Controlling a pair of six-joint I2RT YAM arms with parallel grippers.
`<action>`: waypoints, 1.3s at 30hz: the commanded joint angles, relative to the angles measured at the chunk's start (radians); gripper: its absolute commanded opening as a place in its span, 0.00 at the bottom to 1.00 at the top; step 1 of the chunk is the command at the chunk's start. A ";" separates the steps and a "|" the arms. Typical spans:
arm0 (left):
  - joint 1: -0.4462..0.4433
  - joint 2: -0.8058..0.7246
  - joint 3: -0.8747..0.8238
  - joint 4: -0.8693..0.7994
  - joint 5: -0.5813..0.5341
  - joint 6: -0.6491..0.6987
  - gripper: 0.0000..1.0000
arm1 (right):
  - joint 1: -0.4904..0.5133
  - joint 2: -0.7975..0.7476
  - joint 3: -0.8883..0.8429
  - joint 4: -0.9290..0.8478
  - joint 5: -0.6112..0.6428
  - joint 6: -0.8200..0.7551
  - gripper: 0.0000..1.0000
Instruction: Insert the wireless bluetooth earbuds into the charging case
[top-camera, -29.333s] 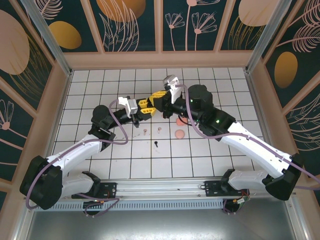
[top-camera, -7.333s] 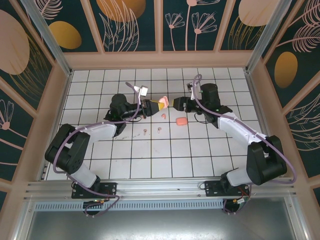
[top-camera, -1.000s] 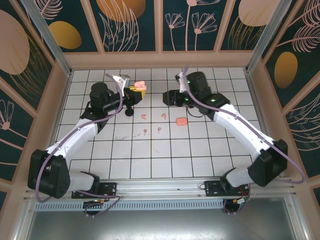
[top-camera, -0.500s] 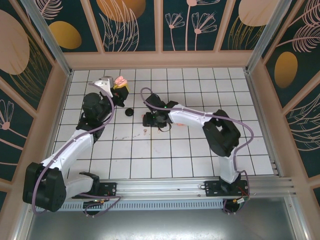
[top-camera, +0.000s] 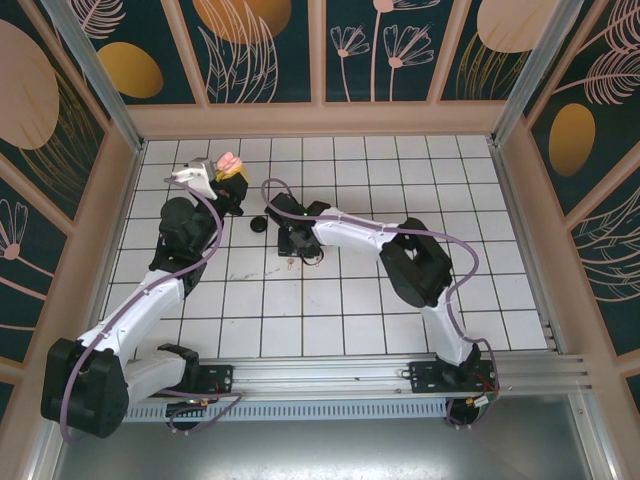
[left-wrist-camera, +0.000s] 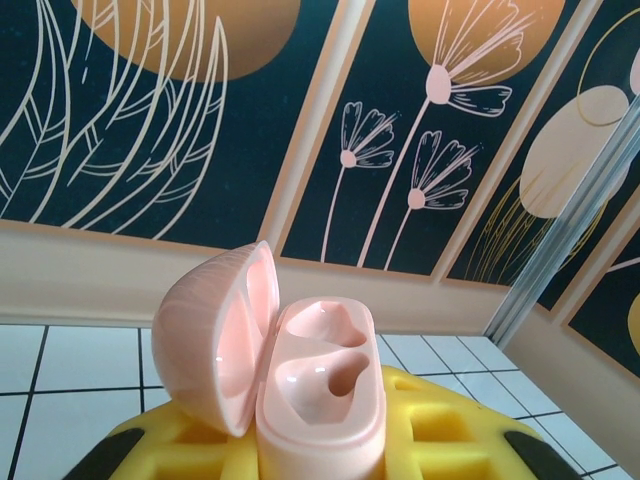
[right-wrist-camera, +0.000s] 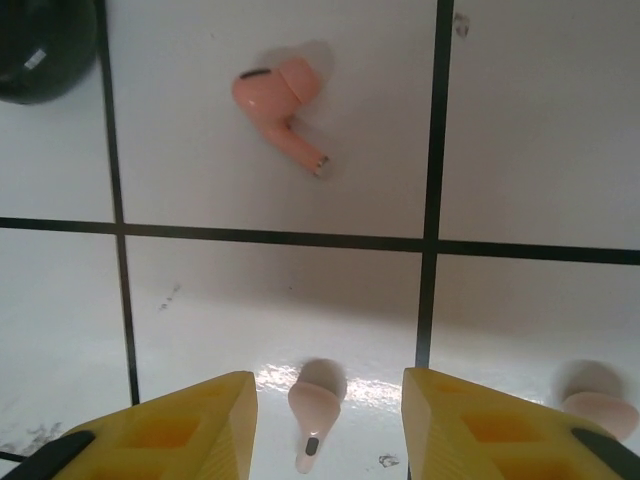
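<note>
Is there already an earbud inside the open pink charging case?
No, the pink charging case shows two empty wells in the left wrist view.

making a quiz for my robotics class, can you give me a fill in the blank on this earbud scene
1. The charging case held in the left end effector has its lid ____.
2. Both of its wells are ____.
3. A pale earbud lies ____ the yellow fingers of the right end effector.
4. The coral-pink earbud rests on a ____ tile.
Missing words: open; empty; between; white
</note>
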 joint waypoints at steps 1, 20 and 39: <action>0.004 -0.017 -0.006 0.056 -0.016 -0.013 0.00 | 0.021 0.044 0.071 -0.088 0.040 0.001 0.42; 0.005 -0.030 -0.040 0.088 -0.007 -0.019 0.00 | 0.048 0.123 0.113 -0.110 0.023 0.012 0.36; 0.004 -0.035 -0.047 0.104 0.003 -0.042 0.00 | 0.074 0.119 0.103 -0.110 0.042 0.008 0.21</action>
